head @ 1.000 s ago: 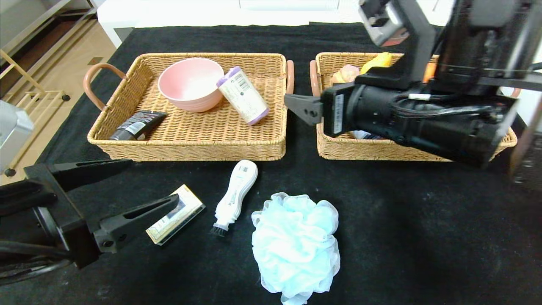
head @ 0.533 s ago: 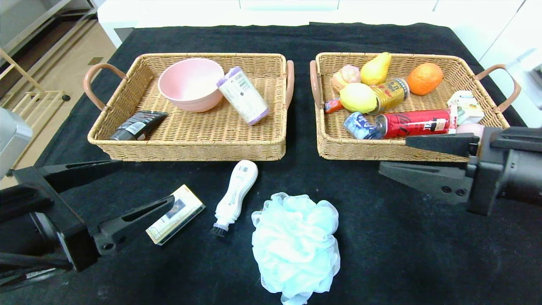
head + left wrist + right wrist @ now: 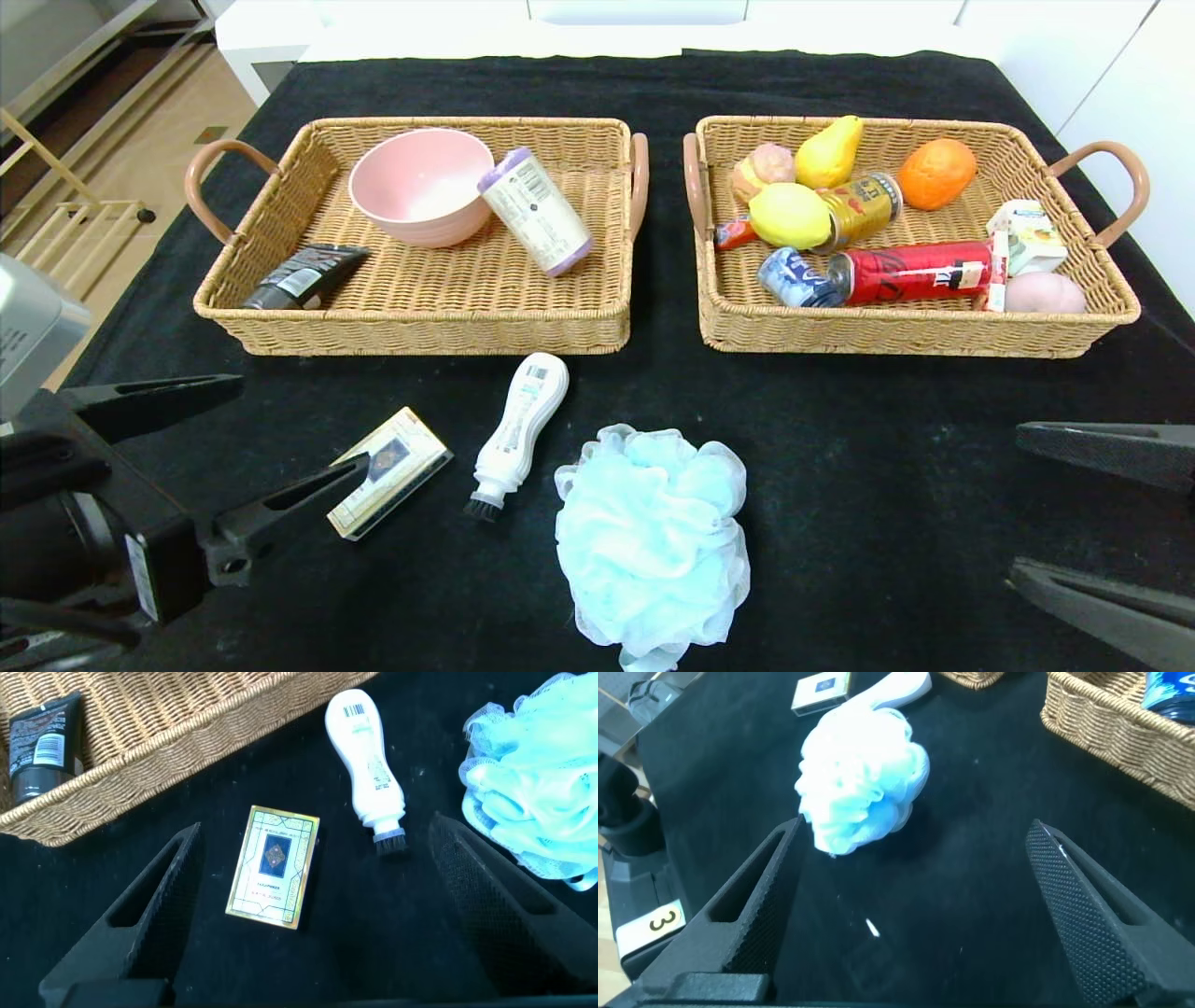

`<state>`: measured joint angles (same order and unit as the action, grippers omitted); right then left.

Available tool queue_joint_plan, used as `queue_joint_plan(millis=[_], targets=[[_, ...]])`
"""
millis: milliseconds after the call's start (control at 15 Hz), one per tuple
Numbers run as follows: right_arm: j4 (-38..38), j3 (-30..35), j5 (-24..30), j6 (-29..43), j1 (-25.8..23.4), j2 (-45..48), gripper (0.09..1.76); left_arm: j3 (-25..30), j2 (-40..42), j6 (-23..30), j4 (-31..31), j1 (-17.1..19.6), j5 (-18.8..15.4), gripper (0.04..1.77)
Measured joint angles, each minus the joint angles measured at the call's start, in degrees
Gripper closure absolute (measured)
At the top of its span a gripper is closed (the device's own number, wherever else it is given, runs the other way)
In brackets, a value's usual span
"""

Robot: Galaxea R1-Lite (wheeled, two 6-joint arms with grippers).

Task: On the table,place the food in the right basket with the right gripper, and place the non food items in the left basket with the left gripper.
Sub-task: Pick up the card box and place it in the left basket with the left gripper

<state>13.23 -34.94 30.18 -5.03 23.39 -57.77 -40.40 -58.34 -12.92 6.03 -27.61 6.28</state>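
We held our left gripper (image 3: pixel 229 439) with jaws spread wide beside the card box (image 3: pixel 389 471) on the tabletop (image 3: pixel 840 448). Our right gripper (image 3: pixel 1083 509) hung low at the right, jaws likewise apart.

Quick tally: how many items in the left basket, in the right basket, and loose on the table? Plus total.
Left basket: 3 – pink bowl, white bottle, black tube
Right basket: at least 9 visible, crowded
Loose on the table: 3 – card box, white brush, blue bath pouf
Total: at least 15
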Motion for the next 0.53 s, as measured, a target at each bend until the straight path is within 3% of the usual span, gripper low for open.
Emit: queue_joint_plan(millis=[200, 533], targets=[[0.46, 2.41, -0.09, -1.11, -0.22, 2.43, 0.15, -0.74, 0.46, 0.33, -0.78, 0.74, 0.20, 0.09], [8.77, 7.59, 0.05, -0.56, -3.50, 3.63, 0.15, -1.71, 0.85, 0.28, -0.80, 3.08, 2.38, 0.09]])
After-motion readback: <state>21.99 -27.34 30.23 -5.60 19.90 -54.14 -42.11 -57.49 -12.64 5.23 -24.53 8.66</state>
